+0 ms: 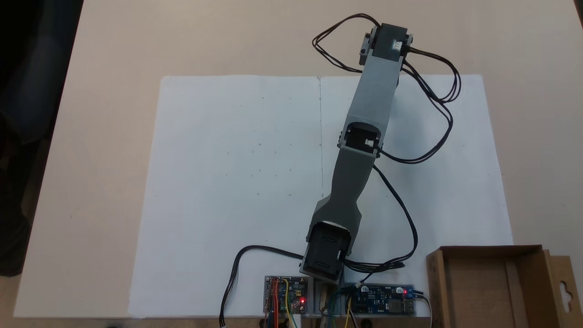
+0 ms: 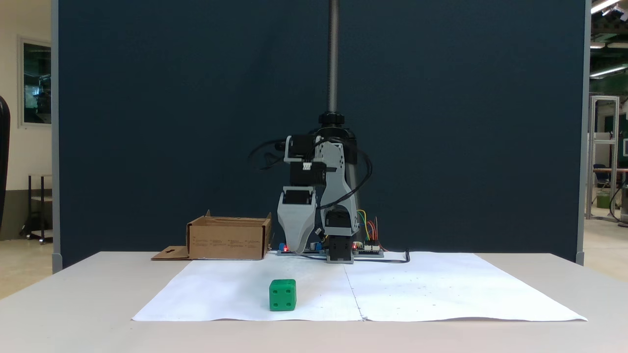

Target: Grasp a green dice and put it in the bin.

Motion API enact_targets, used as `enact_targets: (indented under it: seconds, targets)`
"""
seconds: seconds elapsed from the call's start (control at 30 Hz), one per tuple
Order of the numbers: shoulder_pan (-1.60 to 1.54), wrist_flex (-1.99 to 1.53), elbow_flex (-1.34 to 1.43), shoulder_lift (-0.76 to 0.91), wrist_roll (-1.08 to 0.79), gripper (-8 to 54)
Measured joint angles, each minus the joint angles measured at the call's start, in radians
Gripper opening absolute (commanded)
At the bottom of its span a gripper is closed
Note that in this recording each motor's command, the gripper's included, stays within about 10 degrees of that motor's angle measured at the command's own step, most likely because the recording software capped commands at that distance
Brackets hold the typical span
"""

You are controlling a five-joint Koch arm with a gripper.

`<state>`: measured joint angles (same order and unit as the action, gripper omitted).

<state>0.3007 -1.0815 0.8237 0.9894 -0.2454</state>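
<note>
**Entry: reach toward the dice, grasp not yet made**

Green dice [image 2: 282,295]: small bright green cube, rounded corners, recessed pips, four on the face toward the front camera; smooth, plastic-looking; sits alone on the white paper sheet [image 2: 417,289], near its front edge, at about 6 o'clock from the arm in that fixed view; apart from everything else.

Gripper [image 2: 296,245]: grey pointed shell, tip aimed down, hanging just above the dice, well out from the base; jaws stacked one behind the other, so spread or pressed together cannot be told; nothing visibly held.

Arm [image 1: 371,95]: matte grey printed links, black servo blocks, loose black cables; stretched toward 1 o'clock from its base in the top-down fixed view.

Bin [image 1: 483,287]: shallow brown cardboard box, low walls, flat flap with a hang-hole cutout; at 3 o'clock from the base in the top-down fixed view, at 9 o'clock in the front one; nothing seen inside.

Circuit boards [image 1: 287,296]: beside the base, red lights lit.

Step judged: approach, early in the task; next move calls for lowering the tip nearly straight down over the dice, jaws parted to straddle two flat faces; smooth rounded corners likely to slip under an off-centre pinch.
</note>
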Motion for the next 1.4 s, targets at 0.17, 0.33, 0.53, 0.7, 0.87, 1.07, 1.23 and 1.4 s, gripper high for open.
enact_targets:
  seconds: [0.17,0.33,0.53,0.7,0.87,1.07,1.23,1.4]
  targets:
    - [0.000,0.000,0.000,-0.021,-0.057,41.6]
    - [0.000,0.000,0.000,-0.067,-0.087,41.6]
    - [0.000,0.000,-0.035,-0.115,-0.087,41.6]
    - [0.006,0.000,-0.064,-0.169,-0.101,41.6]
    - [0.021,-0.002,-0.083,-0.209,-0.123,41.6]
    - [0.041,0.000,-0.101,-0.230,-0.123,41.6]
    - [0.048,0.009,-0.101,-0.235,-0.147,41.6]
    - [0.058,0.020,-0.101,-0.252,-0.152,41.6]
